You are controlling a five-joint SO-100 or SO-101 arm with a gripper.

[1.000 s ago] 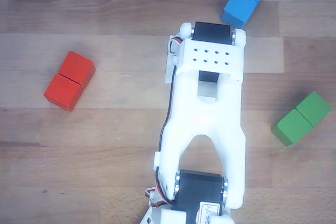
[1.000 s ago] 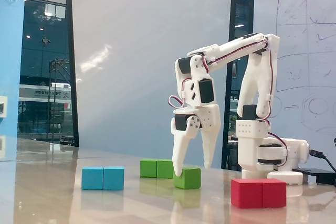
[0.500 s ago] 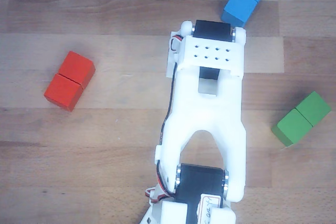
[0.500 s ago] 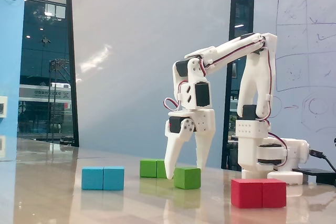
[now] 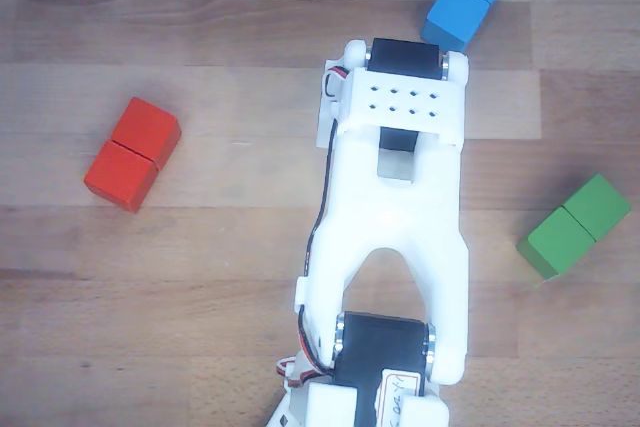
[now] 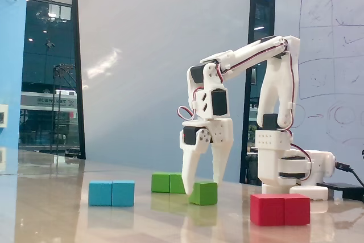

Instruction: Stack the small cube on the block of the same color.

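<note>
In the fixed view the fingers (image 6: 203,179) stand spread, straddling the cube (image 6: 203,193) on the bench (image 6: 68,220) without visibly clamping it. The green block (image 6: 169,182) lies just behind-left, long axis across the view.

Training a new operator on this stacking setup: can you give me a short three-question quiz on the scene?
1. True or false: the small green cube sits on top of the green oblong block.
2. The gripper is: A open, B shut, C out of sight.
3. In the fixed view, the leftmost oblong block is coloured ____.
Key: 1 false; 2 A; 3 blue.
</note>
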